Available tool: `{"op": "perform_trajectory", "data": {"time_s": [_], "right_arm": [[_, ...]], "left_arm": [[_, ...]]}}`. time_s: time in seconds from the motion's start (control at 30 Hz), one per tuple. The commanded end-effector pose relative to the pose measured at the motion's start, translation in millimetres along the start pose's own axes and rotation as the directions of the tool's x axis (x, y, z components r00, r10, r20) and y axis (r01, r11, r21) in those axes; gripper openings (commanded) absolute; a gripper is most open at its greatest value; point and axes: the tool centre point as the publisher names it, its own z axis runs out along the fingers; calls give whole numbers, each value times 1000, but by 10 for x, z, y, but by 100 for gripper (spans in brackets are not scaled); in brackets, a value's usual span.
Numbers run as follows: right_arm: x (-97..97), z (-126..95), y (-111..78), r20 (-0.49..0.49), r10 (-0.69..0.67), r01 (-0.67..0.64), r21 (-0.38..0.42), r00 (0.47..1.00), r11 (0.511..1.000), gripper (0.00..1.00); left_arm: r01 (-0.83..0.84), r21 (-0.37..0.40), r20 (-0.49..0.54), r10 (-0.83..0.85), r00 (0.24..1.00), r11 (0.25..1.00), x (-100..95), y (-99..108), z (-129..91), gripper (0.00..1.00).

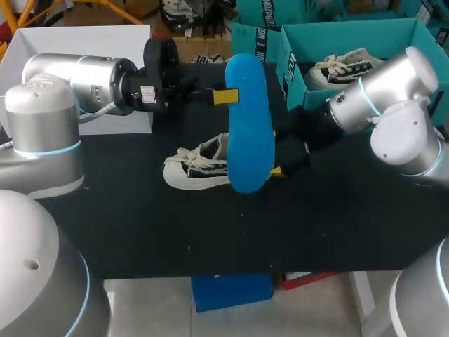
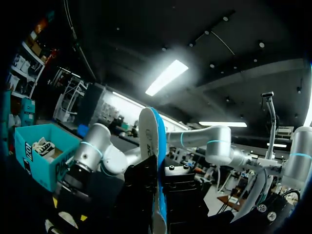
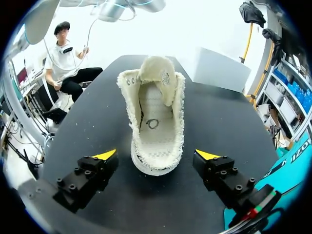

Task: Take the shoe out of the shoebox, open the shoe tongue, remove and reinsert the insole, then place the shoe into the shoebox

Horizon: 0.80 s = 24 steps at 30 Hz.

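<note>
Right wrist view shows shoe (image 3: 156,131) just ahead of released right pincer (image 3: 157,155); left pincer (image 1: 233,96) grasps insole (image 1: 249,130).

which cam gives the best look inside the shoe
The right wrist view: it looks straight into the shoe, tongue pulled open and the bare footbed in sight. The head view shows only its side and laces, its heel hidden behind the blue insole. The left wrist view does not clearly show it.

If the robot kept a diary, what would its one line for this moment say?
left gripper: shut on blue insole, held aloft | right gripper: open, flanking heel, not touching | shoe: on table, insole out
</note>
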Motion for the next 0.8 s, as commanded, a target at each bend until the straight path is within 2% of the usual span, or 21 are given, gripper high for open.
{"op": "perform_trajectory", "data": {"time_s": [0.03,0.5,0.8], "right_arm": [[-18,78,-74,-3,12,-12,-7,1000,1000,100],[-27,151,-156,-13,28,-28,-3,1000,1000,100],[-64,28,-93,-24,16,-14,76,1000,997,100]], "left_arm": [[-2,1,4,2,1000,1000,0,13,15,0],[-2,1,4,2,1000,1000,0,13,15,0],[-2,1,4,2,1000,1000,0,13,15,0]]}}
